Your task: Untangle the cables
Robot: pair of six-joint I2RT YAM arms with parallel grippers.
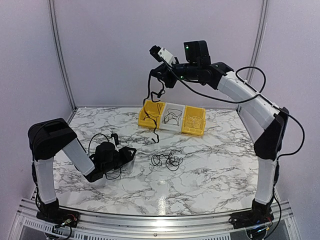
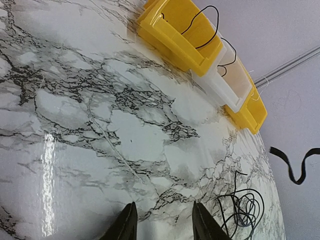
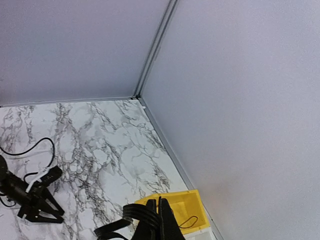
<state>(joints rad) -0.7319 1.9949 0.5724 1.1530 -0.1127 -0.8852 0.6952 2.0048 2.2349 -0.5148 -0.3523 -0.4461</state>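
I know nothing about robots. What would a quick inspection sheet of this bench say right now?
Surface: glossy marble-look table.
Job's things: one cable hangs from the right gripper, its end down near the table. A loose coil lies mid-table. More wires lie in the three bins at the back.
Clutter: nothing seen.
Grippers: right gripper raised, jaws shut on the cable. Left gripper low over the table, jaws open and empty.
Cables: thick black arm wiring loops along the right arm.
Surroundings: plain pale walls.
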